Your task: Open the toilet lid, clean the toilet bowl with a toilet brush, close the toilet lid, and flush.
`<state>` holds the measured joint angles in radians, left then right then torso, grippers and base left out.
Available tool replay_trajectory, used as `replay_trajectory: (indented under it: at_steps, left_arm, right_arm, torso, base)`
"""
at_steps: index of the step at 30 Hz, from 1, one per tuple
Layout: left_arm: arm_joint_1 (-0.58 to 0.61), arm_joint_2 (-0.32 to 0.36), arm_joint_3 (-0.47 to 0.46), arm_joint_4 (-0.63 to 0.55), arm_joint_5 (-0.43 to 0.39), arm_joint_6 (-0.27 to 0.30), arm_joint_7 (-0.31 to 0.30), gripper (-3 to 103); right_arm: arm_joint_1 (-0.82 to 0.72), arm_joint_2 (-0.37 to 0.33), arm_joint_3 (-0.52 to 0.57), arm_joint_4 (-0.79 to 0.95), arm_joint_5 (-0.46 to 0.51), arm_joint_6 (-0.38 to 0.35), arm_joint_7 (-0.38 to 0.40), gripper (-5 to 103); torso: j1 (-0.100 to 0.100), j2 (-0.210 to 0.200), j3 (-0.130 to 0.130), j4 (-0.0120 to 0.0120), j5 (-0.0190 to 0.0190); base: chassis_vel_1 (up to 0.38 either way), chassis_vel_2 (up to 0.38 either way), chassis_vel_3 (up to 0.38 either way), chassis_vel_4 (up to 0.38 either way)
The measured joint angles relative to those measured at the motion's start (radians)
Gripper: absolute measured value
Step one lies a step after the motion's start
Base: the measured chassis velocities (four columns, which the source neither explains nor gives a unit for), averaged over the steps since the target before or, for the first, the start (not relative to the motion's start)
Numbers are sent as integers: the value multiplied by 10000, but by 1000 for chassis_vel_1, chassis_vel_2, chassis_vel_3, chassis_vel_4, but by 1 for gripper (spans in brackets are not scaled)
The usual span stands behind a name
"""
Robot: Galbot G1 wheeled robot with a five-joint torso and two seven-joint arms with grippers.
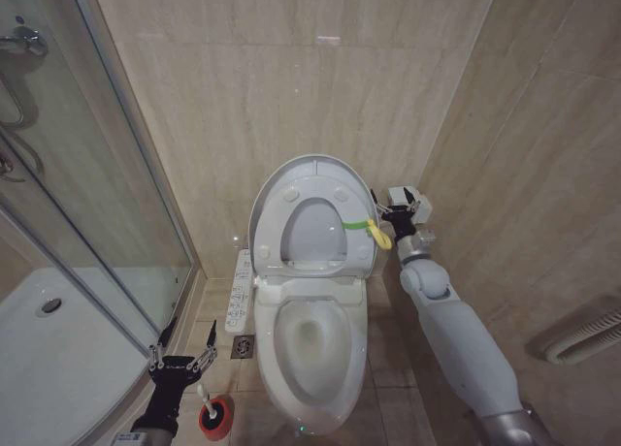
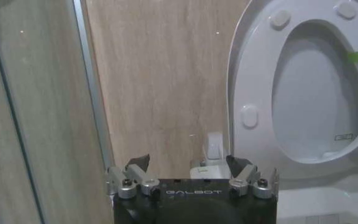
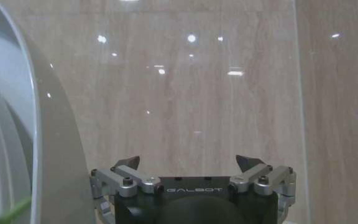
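The toilet lid (image 1: 267,194) stands raised against the back wall, with the seat ring up against it; a green strap and yellow loop hang at its right edge. Below it the white toilet bowl (image 1: 312,341) lies uncovered with water at the bottom. The toilet brush (image 1: 215,414) stands in its red holder on the floor to the left of the bowl. My left gripper (image 1: 182,342) is open, low at the left, just above and beside the brush handle. My right gripper (image 1: 390,205) is open beside the lid's right edge (image 3: 54,154), holding nothing.
A glass shower screen (image 1: 116,175) and white shower tray (image 1: 49,359) fill the left side. A long white button panel (image 1: 239,291) sits along the toilet's left side, with a floor drain (image 1: 244,346) below it. Tiled walls close in behind and on the right.
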<state>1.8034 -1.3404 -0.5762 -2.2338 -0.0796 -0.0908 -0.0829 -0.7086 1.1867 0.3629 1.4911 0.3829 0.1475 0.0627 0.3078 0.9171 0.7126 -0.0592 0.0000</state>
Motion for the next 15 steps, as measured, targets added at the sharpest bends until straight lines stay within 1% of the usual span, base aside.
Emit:
replay_trajectory:
  at_steps: [2,5,11,13,15]
  left_arm:
    - [0,0,0,0,0,0,0,82]
    - [0,0,-1,0,0,0,0,82]
    - [0,0,0,0,0,0,0,82]
    - [0,0,0,0,0,0,0,82]
    - [0,0,0,0,0,0,0,82]
  right_arm:
    - [-242,-121,-50,421,306,-127,-19,100]
    - [-491,-215,-80,771,414,-177,-27,100]
    - [-1229,-392,-9,1525,459,-223,-23,100]
    - [-1800,-529,172,1891,388,-154,-43,100]
    - [-1960,-563,246,1995,357,-117,-46,100]
  torso:
    - [0,0,0,1,1]
    - [0,0,0,1,-1]
    - [0,0,0,2,-1]
    - [0,0,0,1,0]
    - [0,0,0,1,0]
  base:
    - [0,0,0,0]
    - [0,0,0,0]
    - [0,0,0,0]
    - [0,0,0,0]
    - [0,0,0,0]
